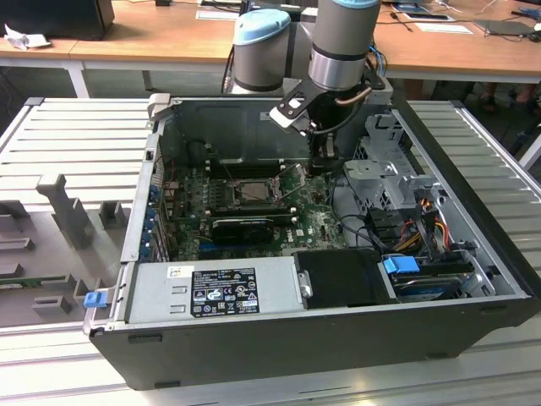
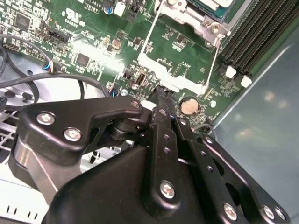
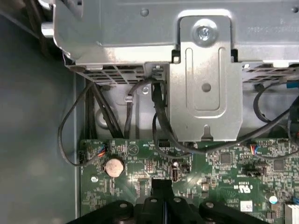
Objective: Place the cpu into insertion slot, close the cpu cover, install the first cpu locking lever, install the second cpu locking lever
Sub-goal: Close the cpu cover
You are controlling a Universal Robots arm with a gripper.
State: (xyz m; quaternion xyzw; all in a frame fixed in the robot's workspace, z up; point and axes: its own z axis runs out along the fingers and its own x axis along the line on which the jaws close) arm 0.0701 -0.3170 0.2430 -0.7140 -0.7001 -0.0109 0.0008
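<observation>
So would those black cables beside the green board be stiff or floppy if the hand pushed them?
Probably floppy: the black cables hang in loose curves, so they likely bend aside. They look thin, so probably light. Some seem plugged into the green board, so they might spring back.

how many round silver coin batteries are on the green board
1. The round silver coin battery sits near the corner of the green motherboard, beside the grey case wall, in both wrist views. More could lie on parts of the board out of frame.
</observation>
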